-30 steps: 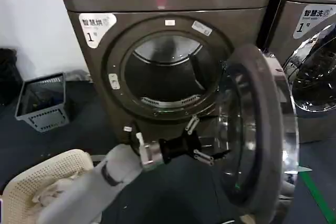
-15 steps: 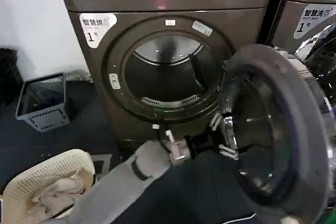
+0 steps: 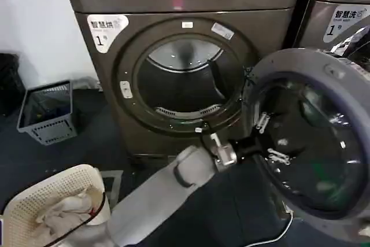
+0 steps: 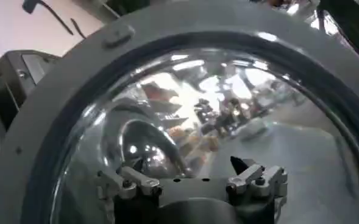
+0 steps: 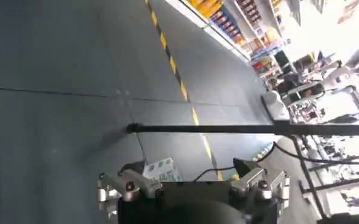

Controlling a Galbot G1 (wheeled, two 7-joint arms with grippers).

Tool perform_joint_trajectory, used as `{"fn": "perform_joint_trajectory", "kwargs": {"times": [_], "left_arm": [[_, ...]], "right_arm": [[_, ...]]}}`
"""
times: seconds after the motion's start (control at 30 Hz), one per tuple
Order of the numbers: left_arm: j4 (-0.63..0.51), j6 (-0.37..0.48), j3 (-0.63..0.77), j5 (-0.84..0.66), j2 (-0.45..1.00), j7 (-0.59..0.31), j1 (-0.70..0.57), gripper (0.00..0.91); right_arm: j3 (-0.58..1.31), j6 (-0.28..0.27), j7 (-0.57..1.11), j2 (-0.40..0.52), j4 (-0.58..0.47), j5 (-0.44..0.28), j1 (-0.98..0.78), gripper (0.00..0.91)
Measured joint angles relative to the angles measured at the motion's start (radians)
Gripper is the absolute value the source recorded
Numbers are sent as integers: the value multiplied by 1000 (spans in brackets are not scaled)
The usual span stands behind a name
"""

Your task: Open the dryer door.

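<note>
the dryer door (image 3: 312,143) was swung well out to my right of the machine, hinged on that side, with its pale grey inner face and the bulging dark glass turned toward me. the round drum opening (image 3: 184,82) of the brown dryer (image 3: 173,4) was fully uncovered, so i'd call the job pretty much done. maybe a bit more swing was left if it was meant to go flat back, but i couldn't judge how far the hinge goes.

my left gripper (image 3: 270,140) was reached out in front of the inner face, right up at the glass. my jaws were spread apart and holding nothing, one finger (image 4: 127,182) on each side with the glass between them in my wrist camera. whether the tips were actually touching the glass, i couldn't say.

my right gripper (image 5: 191,182) was hanging off somewhere over bare floor, jaws spread too and empty, but moving.

around it all: dark floor (image 3: 87,143), a grey basket (image 3: 47,113) by the white wall to my left of the dryer, and a cream laundry basket (image 3: 52,206) with some cloth in it close to me. another grey machine (image 3: 341,4) stood right next to the dryer on my right. my right wrist camera saw yellow floor markings (image 5: 173,64) and shelves far off.
</note>
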Motion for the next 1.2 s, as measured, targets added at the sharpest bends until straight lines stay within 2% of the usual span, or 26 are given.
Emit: {"fn": "perform_joint_trajectory", "kwargs": {"times": [0.33,0.63,1.2], "left_arm": [[128,1,5,25,-96,-31,-71,907],[216,82,20,31,-161,-79,-114,907],[248,100,23,25,-182,-83,-114,907]], "right_arm": [[6,-4,-2,42,50,17,-11,907],[15,-6,-3,58,61,29,-17,907],[9,-10,-7,63,68,30,-11,907]]}}
